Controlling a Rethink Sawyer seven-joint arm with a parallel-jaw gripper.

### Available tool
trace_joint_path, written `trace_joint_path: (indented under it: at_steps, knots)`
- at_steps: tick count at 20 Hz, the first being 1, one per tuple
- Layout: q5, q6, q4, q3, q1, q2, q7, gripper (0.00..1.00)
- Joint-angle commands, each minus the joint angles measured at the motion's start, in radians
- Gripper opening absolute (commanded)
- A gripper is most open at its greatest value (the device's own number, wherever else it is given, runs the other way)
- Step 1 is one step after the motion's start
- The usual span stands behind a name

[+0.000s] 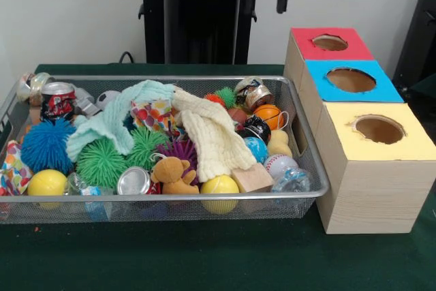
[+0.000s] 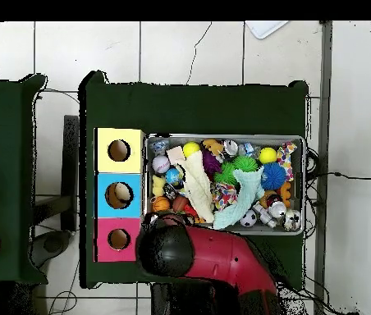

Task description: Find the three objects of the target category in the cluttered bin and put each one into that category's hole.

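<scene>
Tan-brown plush teddy bear (image 1: 174, 174) against the wire-mesh bin (image 1: 204, 210) front wall; jaws' state hidden.

1. Dark green cloth tabletop (image 1: 204, 257) under everything.
2. Silver wire mesh basket (image 1: 320, 185) with shiny metal rim.
3. Pale wooden box with red top (image 1: 310, 49), pale wooden box with blue top (image 1: 388, 90), pale wooden box with yellow top (image 1: 415, 144).
4. Tan-brown plush teddy bear (image 1: 174, 174); pale yellow plush duck (image 1: 278, 142).
5. Mint-green knitted cloth (image 1: 112, 124); cream ribbed cloth (image 1: 211, 134); multicoloured patterned cloth (image 1: 153, 115).
6. Blue spiky rubber ball (image 1: 46, 144), green spiky rubber ball (image 1: 101, 163), purple spiky rubber ball (image 1: 180, 149).
7. Smooth yellow ball (image 1: 46, 183); white baseball with red stitching (image 1: 279, 165); orange basketball-patterned ball (image 1: 270, 115).
8. Red and black robot arm (image 2: 213, 258).
</scene>
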Motion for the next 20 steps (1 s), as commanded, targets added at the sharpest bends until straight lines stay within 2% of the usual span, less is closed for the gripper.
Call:
trace_joint_path:
  at_steps: [1, 5, 10, 20]
  knots:
    - [-0.122, -0.059, -0.101, 0.13, -0.092, 0.121, -0.12, 1.0]
    - [-0.168, -0.012, -0.185, 0.148, -0.1, 0.161, -0.115, 1.0]
    - [-0.187, 0.073, -0.278, 0.179, -0.095, 0.191, -0.101, 1.0]
    - [-0.246, 0.102, -0.348, 0.235, -0.179, 0.283, -0.157, 1.0]
